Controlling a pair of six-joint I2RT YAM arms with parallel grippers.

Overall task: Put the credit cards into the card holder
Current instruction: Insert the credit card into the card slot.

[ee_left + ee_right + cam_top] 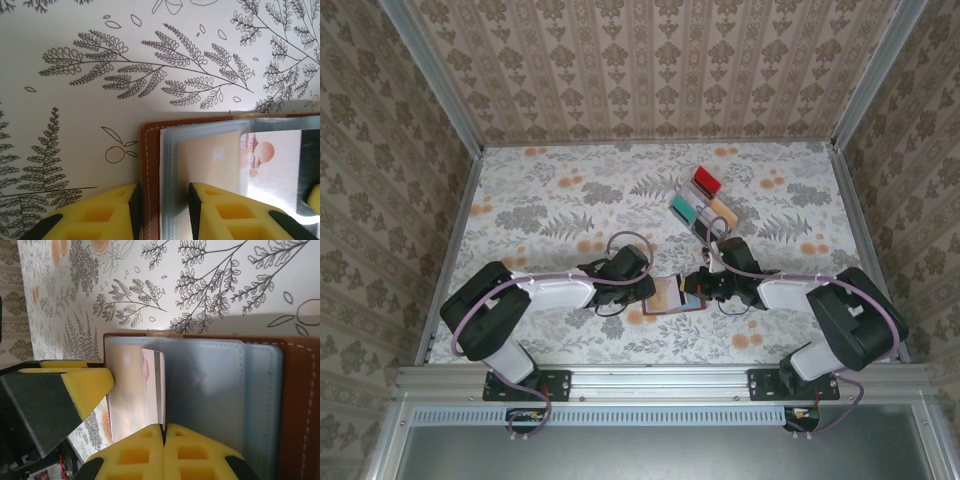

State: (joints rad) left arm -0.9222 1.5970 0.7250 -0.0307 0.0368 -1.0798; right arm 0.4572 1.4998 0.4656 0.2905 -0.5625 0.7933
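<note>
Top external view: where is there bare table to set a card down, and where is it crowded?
Free: the table's far-left stretch, and the right side beyond the clear rack. Crowded: near centre, where both grippers meet over the card holder.

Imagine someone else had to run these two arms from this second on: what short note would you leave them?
Left gripper: closed on the brown edge and clear sleeves of the open card holder, holding it down.
Right gripper: shut on a pale card, edge-on at a sleeve.
The holder lies on the table between the arms; the clear rack stands farther back.
Done: holder opened, card partly in.
Left: push it home, then any remaining cards.
</note>
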